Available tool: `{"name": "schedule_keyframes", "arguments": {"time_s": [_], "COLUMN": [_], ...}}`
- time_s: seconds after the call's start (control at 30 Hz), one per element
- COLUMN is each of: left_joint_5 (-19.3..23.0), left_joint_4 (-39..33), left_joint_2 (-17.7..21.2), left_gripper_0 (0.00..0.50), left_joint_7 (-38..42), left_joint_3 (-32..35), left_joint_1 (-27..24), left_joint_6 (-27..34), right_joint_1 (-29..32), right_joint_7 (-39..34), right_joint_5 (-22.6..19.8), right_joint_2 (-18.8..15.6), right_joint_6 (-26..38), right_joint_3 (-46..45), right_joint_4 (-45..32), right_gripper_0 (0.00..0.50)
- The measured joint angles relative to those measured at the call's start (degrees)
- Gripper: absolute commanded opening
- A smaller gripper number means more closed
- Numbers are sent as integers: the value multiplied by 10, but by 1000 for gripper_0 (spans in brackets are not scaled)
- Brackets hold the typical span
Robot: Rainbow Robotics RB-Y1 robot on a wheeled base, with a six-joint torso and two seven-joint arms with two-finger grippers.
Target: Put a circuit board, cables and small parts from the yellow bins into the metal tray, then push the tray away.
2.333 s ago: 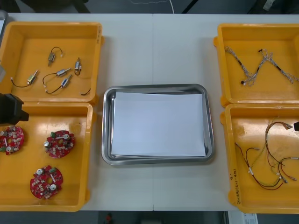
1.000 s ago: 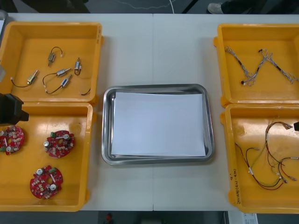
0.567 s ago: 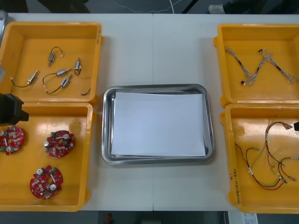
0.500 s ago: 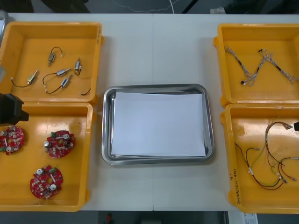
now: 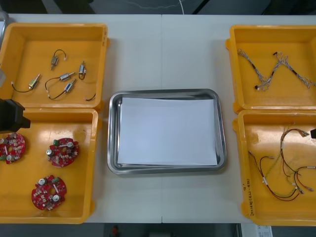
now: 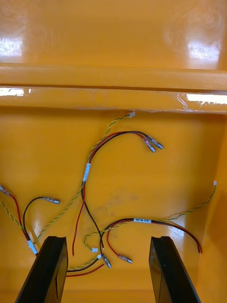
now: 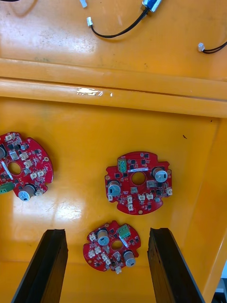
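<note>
A: Where do the grippers stand?

B: The left gripper (image 7: 106,231) hangs over the near left bin (image 5: 94,163), fingers spread and holding nothing. 3 circuit boards (image 7: 138,182) lie flat below it, and the nearest board (image 7: 112,245) sits just ahead of the gap. The right gripper (image 6: 108,239), also spread and empty, hangs over the red and yellow cables (image 6: 94,189) in the near right bin (image 5: 242,163).

A: How will a board handle?

B: Probably light and stiff, but studded with delicate components. The gripper should pinch it across the bare rim. The glossy bin floor may let it slide.

A: And the cables?

B: They look limp and tangled. A pinch at a bundled stretch looks best, though neighbouring strands may drag along.

A: Any room to work?

B: The metal tray (image 5: 168,92), white inside, sits between the bins on the light table (image 5: 163,49) with nothing in it. The bin walls are close beside both grippers.
</note>
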Motion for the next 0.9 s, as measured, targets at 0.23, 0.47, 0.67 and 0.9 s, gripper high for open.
{"name": "schedule_keyframes", "arguments": {"time_s": [0.23,0.47,0.67,0.9], "left_joint_5": [0,0,0,0], "left_joint_4": [0,0,0,0], "left_joint_2": [0,0,0,0], "left_gripper_0": [500,500,500,500], "left_joint_7": [0,0,0,0], "left_joint_3": [0,0,0,0], "left_joint_1": [0,0,0,0], "left_joint_6": [0,0,0,0], "right_joint_1": [0,0,0,0], "right_joint_7": [0,0,0,0], "right_joint_5": [0,0,0,0], "right_joint_2": [0,0,0,0], "right_joint_6": [0,0,0,0], "right_joint_3": [0,0,0,0], "right_joint_4": [0,0,0,0], "right_gripper_0": [500,500,500,500]}}
